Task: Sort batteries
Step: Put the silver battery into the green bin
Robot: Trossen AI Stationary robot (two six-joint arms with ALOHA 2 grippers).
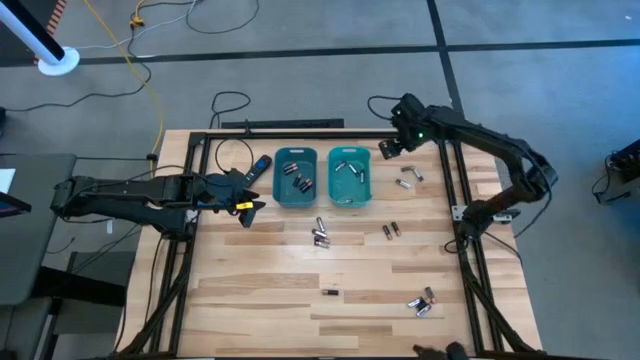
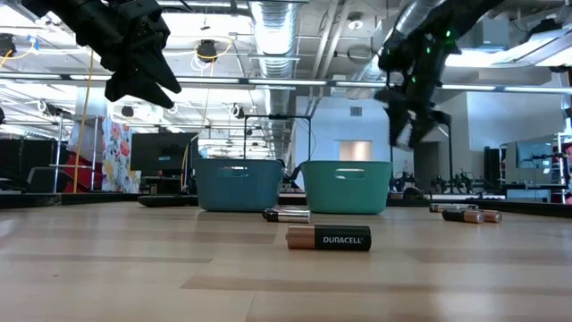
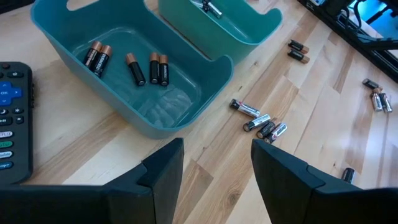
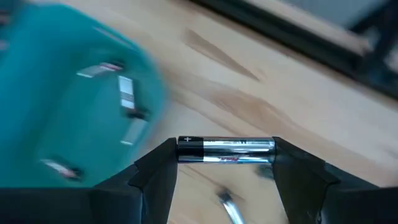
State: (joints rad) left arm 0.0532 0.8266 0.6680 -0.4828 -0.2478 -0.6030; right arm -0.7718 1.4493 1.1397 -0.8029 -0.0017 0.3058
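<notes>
- My right gripper (image 4: 225,163) is clamped end to end on a silvery battery (image 4: 226,149), hanging above the table just beside the right bin (image 1: 350,176), on its outer side.
- My left gripper (image 3: 214,168) hangs with its fingers spread and nothing between them, near the left bin (image 1: 296,177) and just past the black remote (image 1: 259,168).
- Sorted so far, as I judge it: the left bin holds five dark cells with copper ends (image 3: 132,66), and the right bin holds a few silvery ones (image 4: 124,93). The kinds look kept apart (dark to the left, silver to the right).
- Left on the wood: a cluster in front of the bins (image 1: 320,235), a pair further right (image 1: 391,230), two or so by the right bin (image 1: 407,178), a lone dark cell nearer the front (image 1: 330,292), and a small group at the front right (image 1: 422,301).
- So I reckon the job is about half done, with the cell I hold likely meant for the right bin.
- Writing: the near copper-and-black cell (image 2: 328,238) in the low view reads "DURACELL". The cell I carry shows a plus sign at one end; its other print I cannot read. The remote's buttons carry marks too small to make out.
</notes>
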